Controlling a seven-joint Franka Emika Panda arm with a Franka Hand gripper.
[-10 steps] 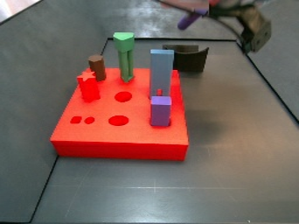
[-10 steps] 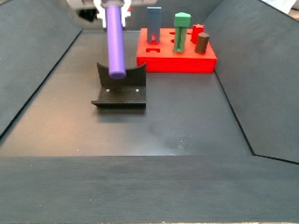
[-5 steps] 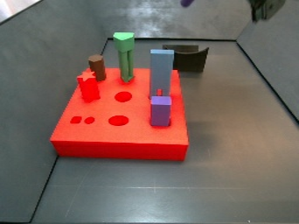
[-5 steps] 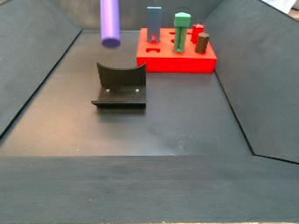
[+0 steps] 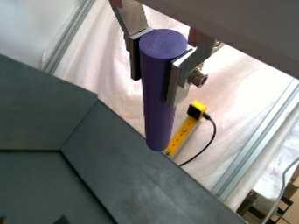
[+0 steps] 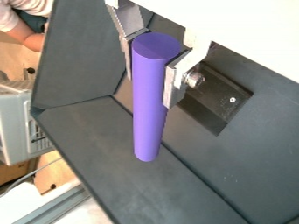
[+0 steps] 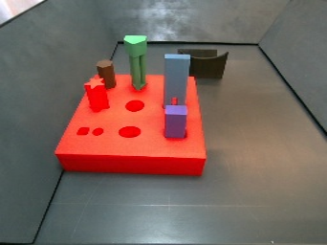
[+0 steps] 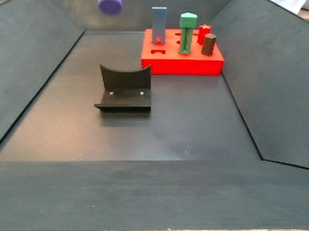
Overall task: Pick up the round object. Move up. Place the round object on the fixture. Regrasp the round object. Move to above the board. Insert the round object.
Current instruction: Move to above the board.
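Purple round object (image 6: 149, 96) clamped tilted in gripper (image 6: 156, 54), fixture (image 8: 125, 88) empty, red board (image 7: 134, 129)

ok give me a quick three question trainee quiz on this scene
1. True or false: the gripper has its fingers closed on the round object.
2. In a side view, how much of the round object shows?
A. its whole length
B. only its lower end at the top edge
C. none
3. What lies in the fixture?

Key:
1. True; both wrist views show the fingers clamped near its upper end.
2. B
3. Nothing; it lies empty on the floor, apart from the board.
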